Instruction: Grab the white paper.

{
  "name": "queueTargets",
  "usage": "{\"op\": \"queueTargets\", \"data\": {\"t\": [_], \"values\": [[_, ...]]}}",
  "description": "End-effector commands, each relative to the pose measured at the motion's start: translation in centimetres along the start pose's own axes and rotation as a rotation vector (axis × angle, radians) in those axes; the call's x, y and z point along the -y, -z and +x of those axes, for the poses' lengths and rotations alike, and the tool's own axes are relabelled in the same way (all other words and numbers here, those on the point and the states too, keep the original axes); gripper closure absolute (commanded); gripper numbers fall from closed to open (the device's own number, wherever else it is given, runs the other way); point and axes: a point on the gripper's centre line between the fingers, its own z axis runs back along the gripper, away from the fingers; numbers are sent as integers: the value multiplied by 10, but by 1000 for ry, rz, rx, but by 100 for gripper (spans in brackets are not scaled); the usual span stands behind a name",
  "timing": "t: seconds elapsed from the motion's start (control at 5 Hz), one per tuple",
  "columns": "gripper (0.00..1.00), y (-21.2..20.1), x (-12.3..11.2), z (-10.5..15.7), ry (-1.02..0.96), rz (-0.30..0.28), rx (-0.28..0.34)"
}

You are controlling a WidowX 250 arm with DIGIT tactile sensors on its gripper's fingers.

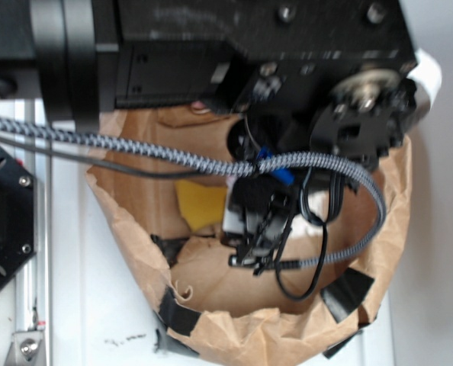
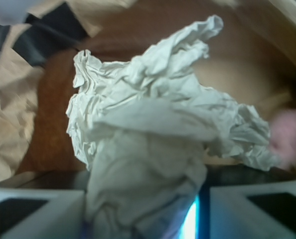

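From the exterior view I looked down over the arm [image 1: 234,53], whose black body filled the top of the picture and reached over a brown paper bag [image 1: 135,213] with its rim rolled down and patched with black tape [image 1: 182,314]. The gripper [image 1: 258,248] pointed down into the bag's open mouth, hanging above the brown floor near the middle, with a braided grey cable [image 1: 120,145] looping across the bag and down to it. I could not make out its fingers clearly from there, since they were dark and blurred against the wrist hardware. A little white showed just to the right of the gripper, which I took to be part of the white paper [image 1: 312,221], though most of it was hidden behind the arm. The yellow sponge [image 1: 200,202] lay on the bag floor just left of the gripper. In the wrist view the white paper [image 2: 153,134] filled most of the picture, a crumpled wad rising from between the two pale fingers [image 2: 36,216] at the bottom edge, with its lower part pinched into the narrow space between them and its upper folds spreading up and to the right. The fingers stood close on either side of the wad and were clamped on it. Behind the paper I saw the brown inside of the bag, a strip of black tape at upper left, and a blurred pink shape [image 2: 287,134] at the right edge that I could not identify.
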Motion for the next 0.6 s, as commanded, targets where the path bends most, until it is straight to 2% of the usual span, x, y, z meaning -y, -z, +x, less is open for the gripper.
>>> {"op": "queueTargets", "data": {"t": [0.0,0.4], "values": [[100,-28,-5,-5,28,-21,44],[100,-26,0,-6,31,6,95]]}}
